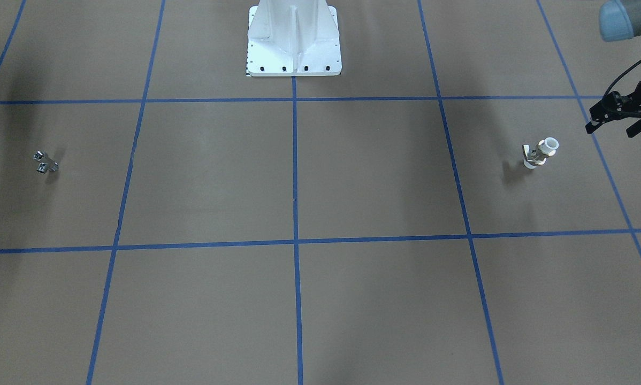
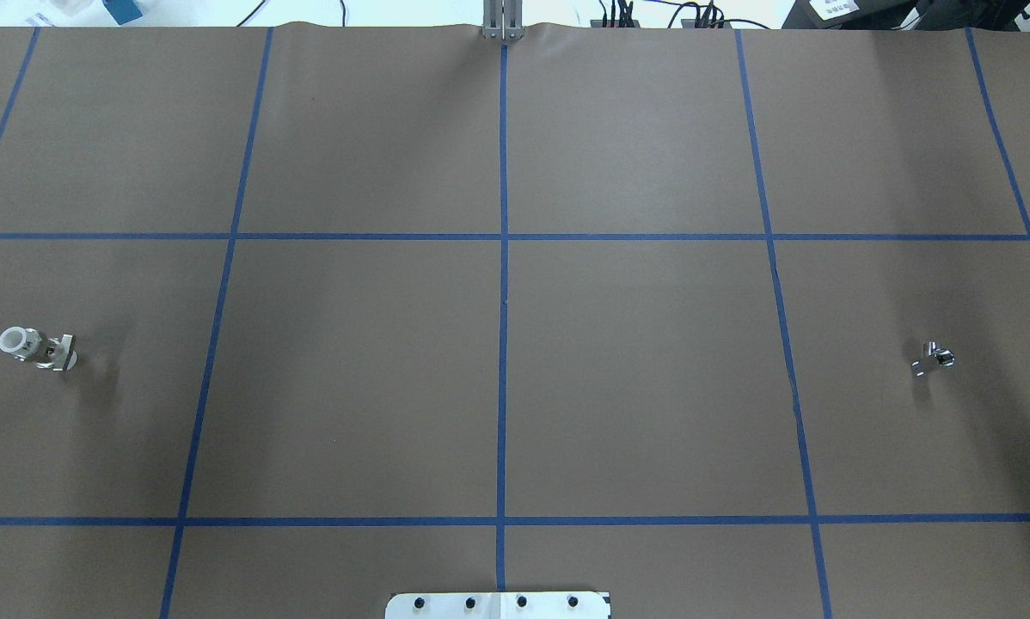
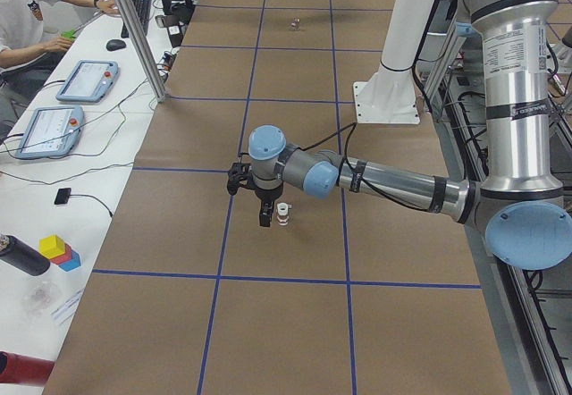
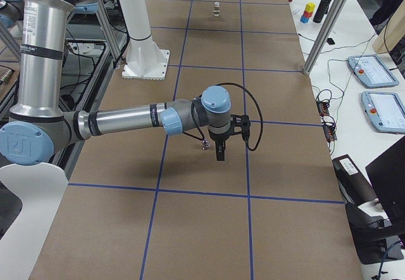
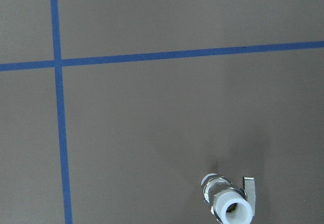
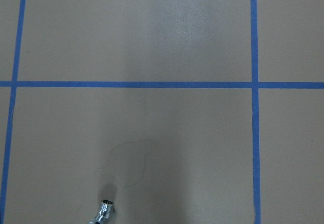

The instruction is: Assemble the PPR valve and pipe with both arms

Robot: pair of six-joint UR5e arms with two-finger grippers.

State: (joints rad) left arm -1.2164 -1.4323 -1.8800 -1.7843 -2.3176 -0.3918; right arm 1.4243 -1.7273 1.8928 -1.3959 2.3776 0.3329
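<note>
Two parts: white-ringed PPR valve (image 1: 540, 152), shiny chrome pipe (image 1: 45, 162); left tool (image 1: 610, 130) spread, empty; right tool (image 4: 219, 155) spread, empty.

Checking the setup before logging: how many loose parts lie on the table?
2. The PPR valve sits near the end of the table on the robot's left; the pipe lies near the opposite end. Nothing seems hidden.

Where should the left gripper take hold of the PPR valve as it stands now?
Probably the metal middle band of the PPR valve, from straight above. It stands upright on one white end, the other ring open upward, so its sides are free. Close across the sides without the side lever, which sticks out sideways.
</note>
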